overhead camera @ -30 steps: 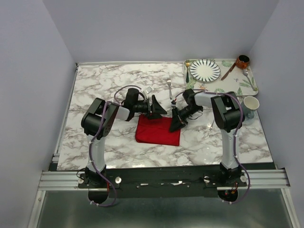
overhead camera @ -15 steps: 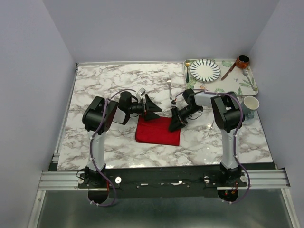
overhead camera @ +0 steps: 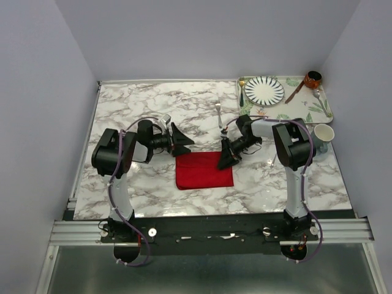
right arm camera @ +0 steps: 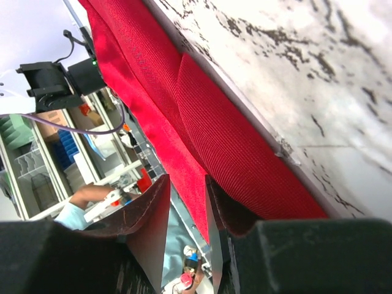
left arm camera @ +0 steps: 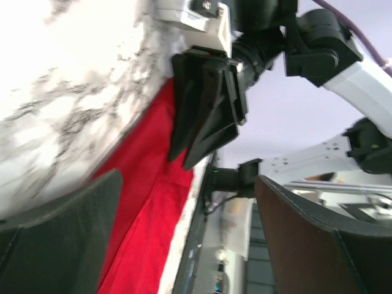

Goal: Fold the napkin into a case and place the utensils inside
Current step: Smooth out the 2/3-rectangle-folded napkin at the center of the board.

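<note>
**Marble counter, napkin part-folded, one corner being minded**

Marble counter (overhead camera: 122,110) is carrying the napkin (overhead camera: 204,171) at its near middle, between my two arms. The cloth is lying flat as a red rectangle, its long axis running left to right and its short sides facing left and right. It is too broad for a case, so I judge more folding is due.

I am holding my left gripper (overhead camera: 182,141) fully spread and empty, hovering just off the napkin's far left corner, apart from the cloth. I am probably leaving it room to settle.

I am keeping my right gripper (overhead camera: 225,163) at the far right corner with its jaws only narrowly parted. In the right wrist view the cloth's edge is running into the gap between them. Whether they are pinching it I cannot tell, but being there is likely steadying that corner.

A silver fork (overhead camera: 218,113) is lying on the counter beyond the napkin, its length running near to far, not yet tucked in.
</note>
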`<state>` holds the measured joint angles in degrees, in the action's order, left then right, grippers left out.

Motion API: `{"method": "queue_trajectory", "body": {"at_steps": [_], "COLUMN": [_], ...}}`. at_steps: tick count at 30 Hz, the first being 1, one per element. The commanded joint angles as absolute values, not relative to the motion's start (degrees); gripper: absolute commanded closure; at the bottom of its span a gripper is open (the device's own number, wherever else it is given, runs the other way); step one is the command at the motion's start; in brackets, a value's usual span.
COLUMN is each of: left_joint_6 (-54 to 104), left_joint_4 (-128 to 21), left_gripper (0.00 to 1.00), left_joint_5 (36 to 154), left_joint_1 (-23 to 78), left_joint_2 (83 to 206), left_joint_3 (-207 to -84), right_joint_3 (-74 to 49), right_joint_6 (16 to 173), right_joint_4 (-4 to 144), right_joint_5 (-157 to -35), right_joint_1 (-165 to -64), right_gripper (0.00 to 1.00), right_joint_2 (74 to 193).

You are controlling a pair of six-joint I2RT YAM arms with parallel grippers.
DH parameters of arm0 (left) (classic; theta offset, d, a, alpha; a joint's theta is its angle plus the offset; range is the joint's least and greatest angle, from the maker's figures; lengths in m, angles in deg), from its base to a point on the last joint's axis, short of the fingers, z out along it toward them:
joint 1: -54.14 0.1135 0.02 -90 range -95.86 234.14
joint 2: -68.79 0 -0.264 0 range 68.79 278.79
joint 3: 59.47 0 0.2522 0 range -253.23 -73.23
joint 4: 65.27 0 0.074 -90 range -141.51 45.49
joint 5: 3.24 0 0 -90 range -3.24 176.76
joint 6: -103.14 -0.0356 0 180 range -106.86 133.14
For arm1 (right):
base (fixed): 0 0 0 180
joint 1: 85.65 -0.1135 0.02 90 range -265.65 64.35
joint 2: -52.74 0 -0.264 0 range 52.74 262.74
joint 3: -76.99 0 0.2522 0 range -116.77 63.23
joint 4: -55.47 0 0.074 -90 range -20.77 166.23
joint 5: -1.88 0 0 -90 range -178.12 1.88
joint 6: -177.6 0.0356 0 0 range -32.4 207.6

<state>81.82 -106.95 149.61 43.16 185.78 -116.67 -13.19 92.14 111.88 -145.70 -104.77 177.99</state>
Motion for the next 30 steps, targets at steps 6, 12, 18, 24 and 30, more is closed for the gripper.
{"method": "queue_trajectory", "body": {"at_steps": [6,12,18,24,30], "left_joint_6": [48.3,49.7,47.6,44.3,44.0], "left_joint_4": [-68.4,-70.6,-69.7,-66.1,-64.7], "left_gripper": [0.01,0.01,0.01,0.01,0.01], "left_joint_5": [143.3,141.3,139.1,137.8,136.7], "left_joint_1": [43.8,36.9,35.5,35.5,35.8], "left_joint_2": [166.1,169.0,176.2,178.9,179.3], "left_joint_3": [-121.0,-119.7,-120.2,-122.2,-123.1], "right_joint_3": [-10.0,-9.7,-11.5,-17.3,-17.7], "right_joint_6": [88.1,88.8,91.6,94.7,93.6], "right_joint_4": [108.0,108.0,108.7,108.4,108.8], "right_joint_5": [-138.6,-144.7,-153.1,-151.4,-148.2], "right_joint_1": [-104.3,-104.6,-105.3,-105.3,-104.9], "right_gripper": [0.54,0.41,0.28,0.26,0.26], "right_joint_2": [176.0,171.6,164.5,165.8,173.2]}}
